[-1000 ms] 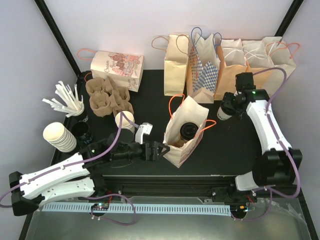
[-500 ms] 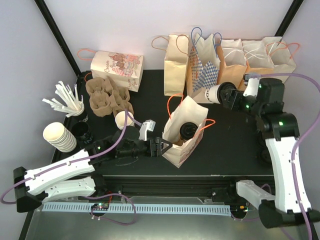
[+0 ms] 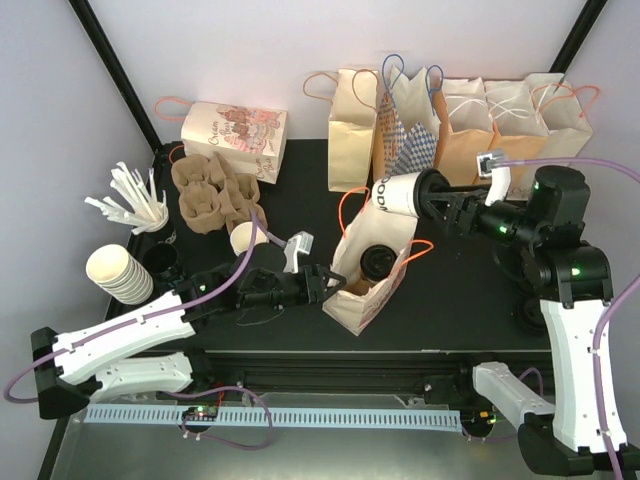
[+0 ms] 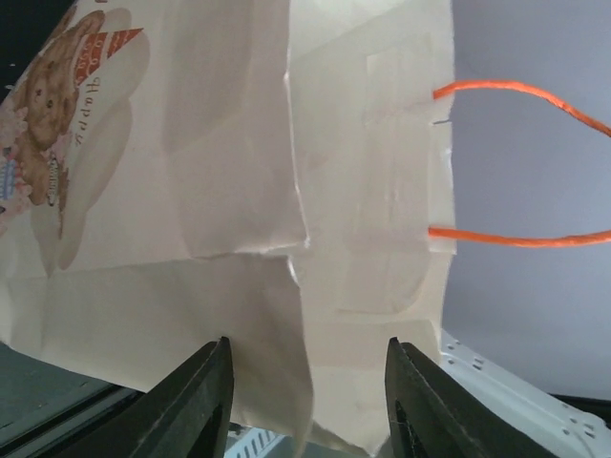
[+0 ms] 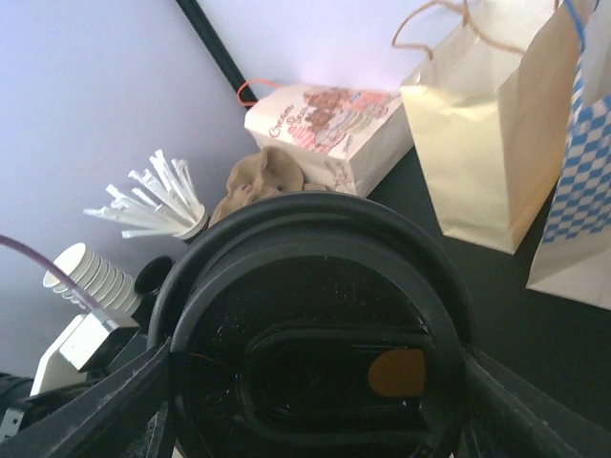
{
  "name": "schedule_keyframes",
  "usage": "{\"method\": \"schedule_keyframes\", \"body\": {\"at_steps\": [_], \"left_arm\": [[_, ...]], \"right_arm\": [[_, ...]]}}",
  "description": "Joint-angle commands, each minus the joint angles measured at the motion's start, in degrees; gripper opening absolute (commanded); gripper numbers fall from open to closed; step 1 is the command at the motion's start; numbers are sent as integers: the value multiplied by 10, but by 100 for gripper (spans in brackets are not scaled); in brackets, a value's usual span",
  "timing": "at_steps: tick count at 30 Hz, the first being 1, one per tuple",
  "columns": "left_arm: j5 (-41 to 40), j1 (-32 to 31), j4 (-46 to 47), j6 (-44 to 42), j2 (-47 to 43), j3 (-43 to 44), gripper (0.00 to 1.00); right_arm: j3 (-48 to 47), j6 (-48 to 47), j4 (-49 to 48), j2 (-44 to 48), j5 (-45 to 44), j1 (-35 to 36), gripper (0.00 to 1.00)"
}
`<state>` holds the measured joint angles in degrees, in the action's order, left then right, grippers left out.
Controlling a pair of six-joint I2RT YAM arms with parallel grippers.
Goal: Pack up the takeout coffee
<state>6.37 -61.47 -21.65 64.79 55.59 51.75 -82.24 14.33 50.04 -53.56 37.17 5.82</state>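
- Step in hand, as I read it: carrying a second coffee to the open paper bag (image 3: 352, 306), where one capped cup (image 3: 377, 262) sits inside.
- The right gripper (image 3: 432, 190) is clamped on the takeout coffee cup (image 3: 393, 196), which hangs on its side in the air, just behind and above the bag's mouth.
- The left gripper (image 3: 322, 284) has its fingers on either side of the bag's near wall, half spread. I can't tell whether they pinch it.
- Next, I'd judge, the cup must be turned upright and lowered beside the first without snagging the orange handles (image 3: 345, 205).
- The cup is white paper with dark lettering, and its glossy black lid (image 5: 315, 343) is seated all round.
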Motion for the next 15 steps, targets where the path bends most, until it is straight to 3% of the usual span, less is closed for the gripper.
{"method": "schedule_keyframes", "body": {"at_steps": [1,4,7,13,15], "left_arm": [[-30,1,-52,-14,28,52,45],[-56,2,-94,-26,44,77,44],[-85,3,-120,-41,49,92,36],[-99,31,-144,-74,49,104,7],[-92,42,-151,-95,52,111,2]], "right_arm": [[-3,-29,49,-8,38,8,53],[-2,-44,97,-19,-12,24,51],[-3,-47,134,-29,-64,49,51],[-10,-31,181,-38,-115,74,48],[-20,-30,202,-45,-152,99,48]]}}
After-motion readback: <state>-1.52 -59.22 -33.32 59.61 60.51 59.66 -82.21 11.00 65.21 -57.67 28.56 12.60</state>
